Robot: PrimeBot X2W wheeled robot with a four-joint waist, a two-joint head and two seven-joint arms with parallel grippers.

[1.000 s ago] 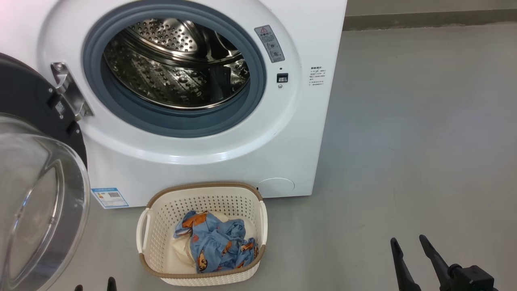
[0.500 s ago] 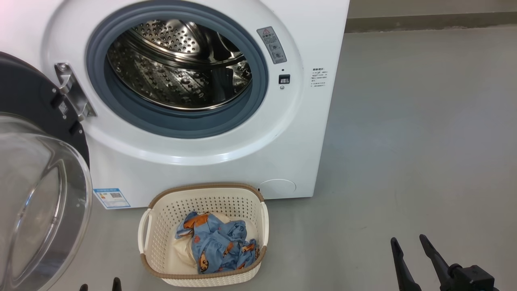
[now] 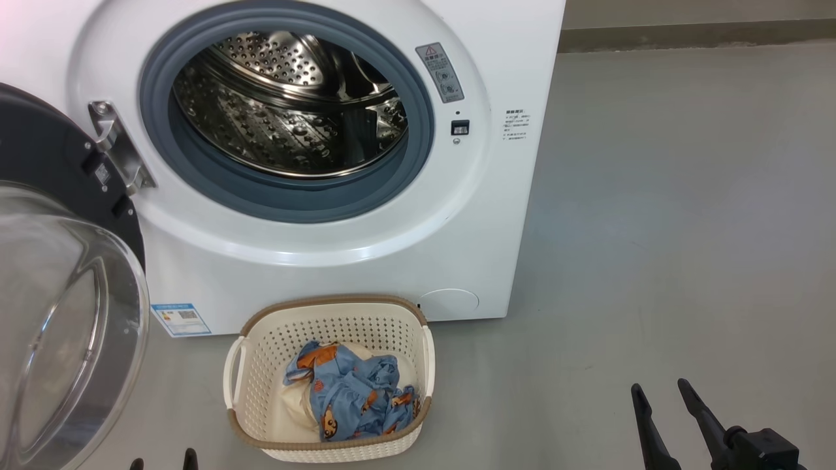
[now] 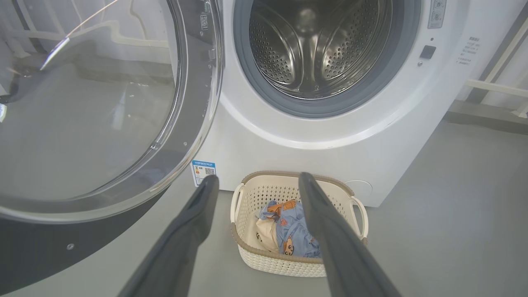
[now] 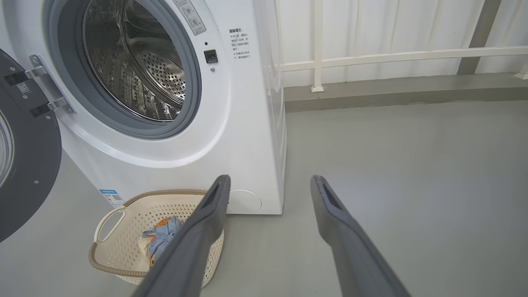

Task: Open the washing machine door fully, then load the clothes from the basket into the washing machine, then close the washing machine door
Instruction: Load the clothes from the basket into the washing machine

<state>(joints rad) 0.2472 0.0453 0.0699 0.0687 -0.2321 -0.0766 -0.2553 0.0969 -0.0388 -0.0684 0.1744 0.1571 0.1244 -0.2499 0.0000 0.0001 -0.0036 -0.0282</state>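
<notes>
Grey floor (image 3: 653, 228), washing machine (image 3: 326, 274) on it, basket (image 3: 261, 391) (in front)

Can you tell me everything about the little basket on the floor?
The basket is small and cream-white and looks like plastic. It is a rounded rectangle with walls full of tiny holes, a brown woven-look rim and a looped handle on each side. It stands upright on the grey floor, close in front of the washing machine, below its open round mouth. Inside lie crumpled clothes: light blue with orange-brown bears, over a cream piece. Nothing else touches it.
</notes>
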